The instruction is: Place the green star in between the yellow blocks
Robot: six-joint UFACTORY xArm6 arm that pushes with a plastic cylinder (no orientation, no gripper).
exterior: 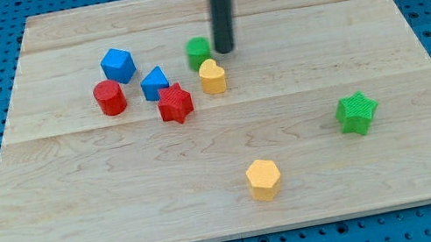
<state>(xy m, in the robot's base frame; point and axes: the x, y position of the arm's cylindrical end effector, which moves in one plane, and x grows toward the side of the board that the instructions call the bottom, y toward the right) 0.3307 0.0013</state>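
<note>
The green star [356,112] lies at the view's right, alone. A yellow heart-shaped block [212,76] sits near the centre top, and a yellow hexagonal block [264,178] lies near the view's bottom centre. The dark rod comes down from the view's top; my tip [225,50] rests on the board just right of a green round block [198,52] and just above the yellow heart. The tip is far up and left of the green star.
A blue cube [118,65], a red cylinder [110,97], a blue triangular block [155,84] and a red star [176,103] cluster left of the yellow heart. The wooden board [81,216] lies on a blue pegboard surface.
</note>
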